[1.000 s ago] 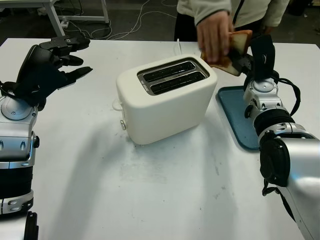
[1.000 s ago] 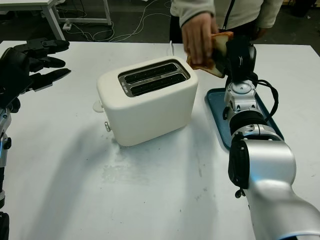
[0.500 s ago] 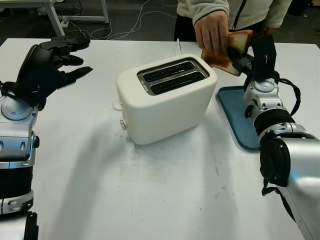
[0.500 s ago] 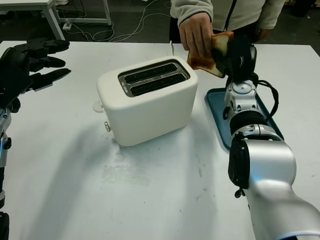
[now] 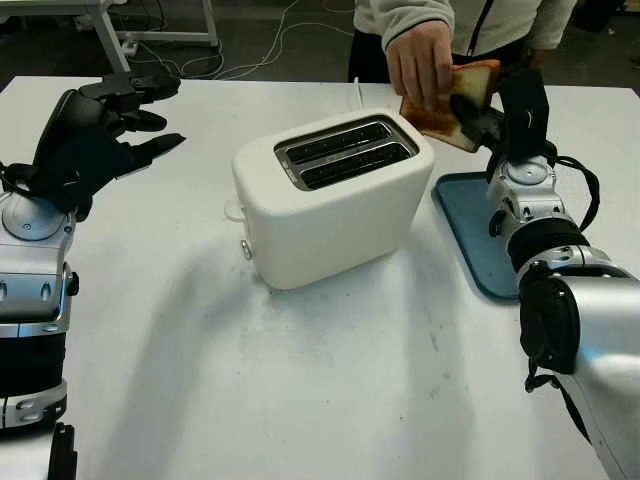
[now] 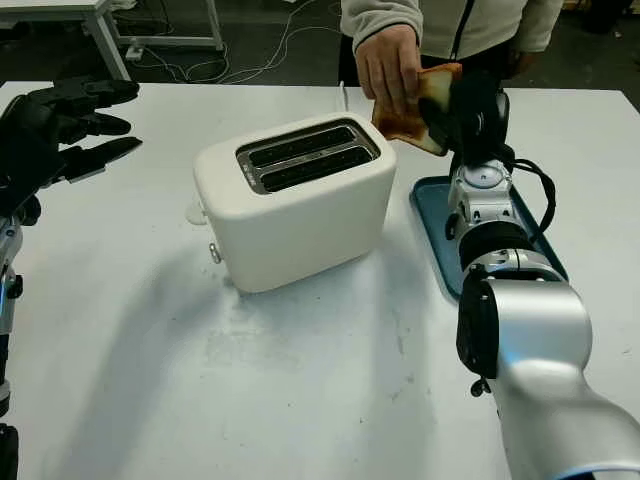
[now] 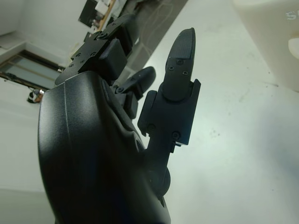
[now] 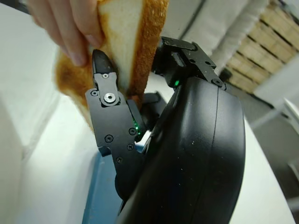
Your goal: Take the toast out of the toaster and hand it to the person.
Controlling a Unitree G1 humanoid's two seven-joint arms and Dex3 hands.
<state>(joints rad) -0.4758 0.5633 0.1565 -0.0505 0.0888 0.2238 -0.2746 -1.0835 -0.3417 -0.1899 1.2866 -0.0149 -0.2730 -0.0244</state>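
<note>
The browned slice of toast [image 5: 452,103] is held up in the air beyond the far right corner of the cream-white two-slot toaster [image 5: 330,195], above the far end of the flat blue-grey tray [image 5: 472,228]. The robot's black right hand [image 5: 500,110] pinches the slice at its lower right part; in the right wrist view one black finger [image 8: 110,112] lies against the pale face of the bread and the rest of the hand backs the crust side [image 8: 140,42]. At the same time a person's hand [image 5: 420,60], coming from a light grey sleeve [image 5: 405,15] at the far edge, grips the slice's upper left part, fingers wrapped over the face. Both hands are on the toast together.

Both toaster slots [image 5: 345,153] show dark, with metal rims and no bread standing up out of them. The toaster sits near the middle of the white table [image 5: 330,380], angled, with its small lever knob [image 5: 246,249] facing the near left. The tray lies on the table just right of the toaster, not touching it.

The robot's black left hand [image 5: 95,135] is raised above the table's far left area, well apart from the toaster, open and holding nothing. In the left wrist view its fingers [image 7: 180,88] extend out over the table surface.
</note>
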